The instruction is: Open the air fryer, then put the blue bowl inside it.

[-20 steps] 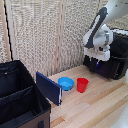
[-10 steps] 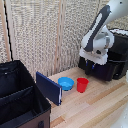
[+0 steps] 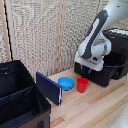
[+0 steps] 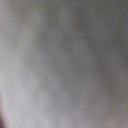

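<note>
A pale slatted wall backs a light wooden desk [image 3: 100,107]. On it, toward the exterior view's right, sits the air fryer [image 3: 116,50], its drawer [image 3: 97,74] looking drawn partway forward. My arm bends down over that drawer, and the gripper [image 3: 93,62] sits at its front, about where the air fryer handle should be. The arm hides the handle, and I cannot tell whether the fingers are spread or pinching it; the wrist view is only a grey blur, which suggests something very close to the lens.

I judge the step in hand to be the pull. To do it well I would draw straight out from the base, level and slow, so the drawer does not bind or drag the whole appliance across the desk.

The blue bowl [image 3: 65,83] rests on the desk, well apart from the drawer, with a red cup [image 3: 82,85] just beside it on the fryer side. A dark-blue panel [image 3: 48,88] leans beside the bowl, against a large black case [image 3: 17,100]. The cup lies nearest the drawer's path, and I would watch it.
</note>
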